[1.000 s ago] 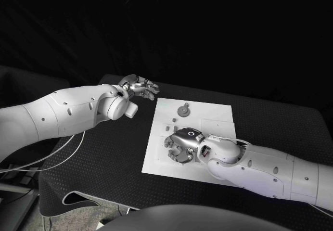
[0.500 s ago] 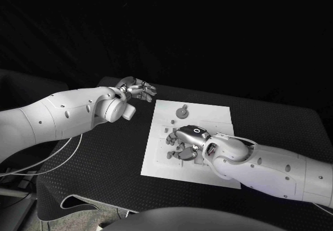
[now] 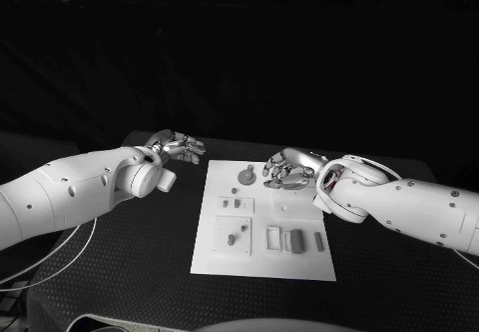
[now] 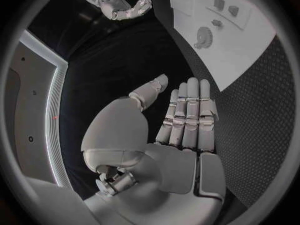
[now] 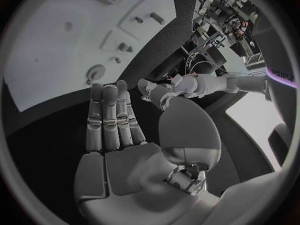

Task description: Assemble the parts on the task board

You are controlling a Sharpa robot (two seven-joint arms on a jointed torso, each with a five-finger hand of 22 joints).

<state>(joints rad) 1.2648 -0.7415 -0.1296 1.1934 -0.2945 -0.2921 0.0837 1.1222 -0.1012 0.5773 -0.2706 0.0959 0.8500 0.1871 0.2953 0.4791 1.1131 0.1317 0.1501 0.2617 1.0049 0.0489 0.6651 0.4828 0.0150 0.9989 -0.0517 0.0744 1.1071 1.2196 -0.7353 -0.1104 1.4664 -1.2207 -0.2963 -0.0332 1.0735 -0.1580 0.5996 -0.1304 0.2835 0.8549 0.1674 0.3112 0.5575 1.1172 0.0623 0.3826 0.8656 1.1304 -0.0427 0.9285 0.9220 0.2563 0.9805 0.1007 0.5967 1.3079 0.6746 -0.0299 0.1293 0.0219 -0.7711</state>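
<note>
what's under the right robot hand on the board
The right robot hand hovers at the task board's far edge, holding nothing. The round gear-like part lies uncovered beside it. Whatever lies directly beneath the palm is hidden.

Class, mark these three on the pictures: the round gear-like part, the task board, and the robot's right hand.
round gear-like part (image 3: 246,178), head view, on its disc face.
task board (image 3: 261,264), head view, on a bare stretch near its front edge.
right hand (image 3: 286,171), head view, on the middle of the hand.
</note>
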